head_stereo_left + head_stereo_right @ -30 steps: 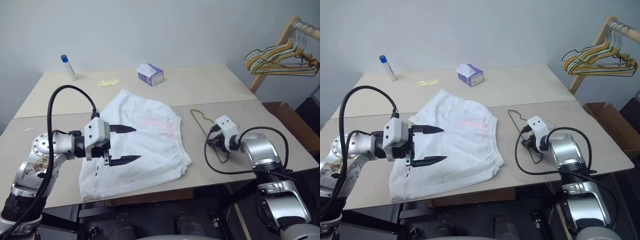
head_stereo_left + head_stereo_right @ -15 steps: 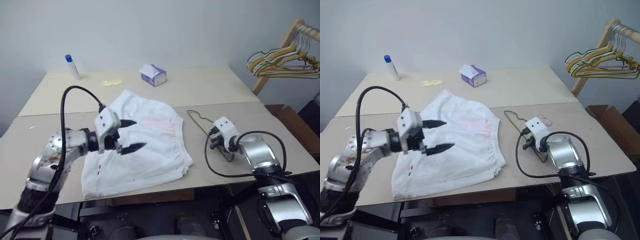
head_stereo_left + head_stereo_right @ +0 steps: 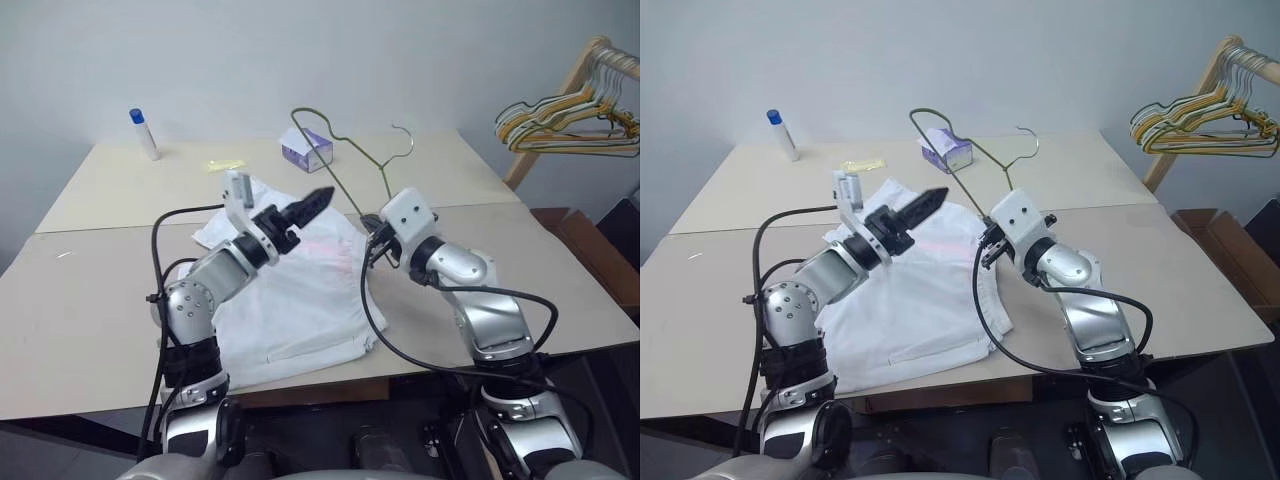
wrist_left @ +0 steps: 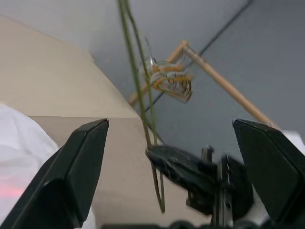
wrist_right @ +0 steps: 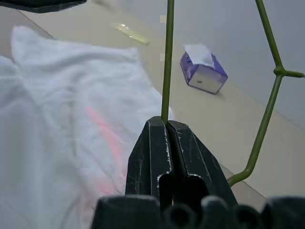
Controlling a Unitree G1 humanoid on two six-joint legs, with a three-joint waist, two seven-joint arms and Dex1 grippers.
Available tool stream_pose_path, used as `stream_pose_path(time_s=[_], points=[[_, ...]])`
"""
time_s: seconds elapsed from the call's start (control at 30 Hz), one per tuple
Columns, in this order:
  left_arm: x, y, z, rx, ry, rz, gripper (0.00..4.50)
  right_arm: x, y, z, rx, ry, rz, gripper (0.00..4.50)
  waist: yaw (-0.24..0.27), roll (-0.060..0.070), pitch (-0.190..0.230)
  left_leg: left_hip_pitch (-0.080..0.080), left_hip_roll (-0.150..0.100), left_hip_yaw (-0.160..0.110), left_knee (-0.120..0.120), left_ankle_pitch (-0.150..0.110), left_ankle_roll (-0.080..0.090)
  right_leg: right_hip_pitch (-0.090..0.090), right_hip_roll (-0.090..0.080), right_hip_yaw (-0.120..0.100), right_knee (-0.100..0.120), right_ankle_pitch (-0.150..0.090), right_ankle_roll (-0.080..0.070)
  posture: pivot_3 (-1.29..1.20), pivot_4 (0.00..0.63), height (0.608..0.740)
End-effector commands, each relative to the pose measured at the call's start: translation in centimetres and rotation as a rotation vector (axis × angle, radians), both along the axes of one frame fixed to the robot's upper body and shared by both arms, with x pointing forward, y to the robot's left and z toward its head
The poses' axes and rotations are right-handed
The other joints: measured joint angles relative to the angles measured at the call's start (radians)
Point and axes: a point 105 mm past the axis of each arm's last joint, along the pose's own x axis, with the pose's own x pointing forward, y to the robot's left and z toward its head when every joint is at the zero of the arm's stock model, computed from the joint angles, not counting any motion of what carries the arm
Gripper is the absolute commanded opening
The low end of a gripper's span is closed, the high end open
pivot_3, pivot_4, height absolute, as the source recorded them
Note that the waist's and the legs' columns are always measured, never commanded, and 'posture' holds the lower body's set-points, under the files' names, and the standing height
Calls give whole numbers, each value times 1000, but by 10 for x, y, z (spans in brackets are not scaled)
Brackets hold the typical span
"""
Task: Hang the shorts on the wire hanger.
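Centre frame, the right gripper [image 5: 167, 125] clamps the hanger [image 3: 340, 150] upright above the shorts [image 3: 290, 300]; the left gripper [image 4: 167, 157], jaws wide and empty, faces it.

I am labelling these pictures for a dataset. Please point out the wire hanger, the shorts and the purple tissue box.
wire hanger [image 3: 343, 148]: left eye view, on the sloping green wire.
shorts [image 3: 290, 300]: left eye view, on the flat white cloth.
tissue box [image 3: 947, 152]: right eye view, on its purple side.
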Motion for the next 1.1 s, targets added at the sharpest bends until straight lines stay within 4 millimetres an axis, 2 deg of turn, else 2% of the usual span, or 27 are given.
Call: stream_pose_path(time_s=[0.03,0.3,0.4,0.8,1.1], points=[[2,1,24,-63,-48,-1,4500,-10,12,24,21,-107,65,18,-2,0,0,0,0,0,0,0,0,0,0,0,0,0,0,-86,0,740],[8,-2,30,-31,-71,11,4500,-26,25,23,-39,-146,163,18,-4,0,0,1,0,-2,0,0,0,2,0,-2,-1,0,0,-94,0,740],[10,-3,32,-46,-79,22,3944,-29,28,22,-44,-144,170,0,-4,0,0,1,-1,-2,0,0,0,3,0,-2,-2,0,0,-96,0,740],[16,-6,24,-8,-39,39,88,-24,27,25,-61,-170,132,0,-3,0,0,1,-6,-10,0,0,0,4,0,-2,-2,0,0,-95,0,740],[18,-6,20,39,-65,46,37,-21,25,18,-147,-207,114,0,-3,0,0,1,-6,-10,0,0,0,5,0,-2,-3,0,0,-100,0,740]])
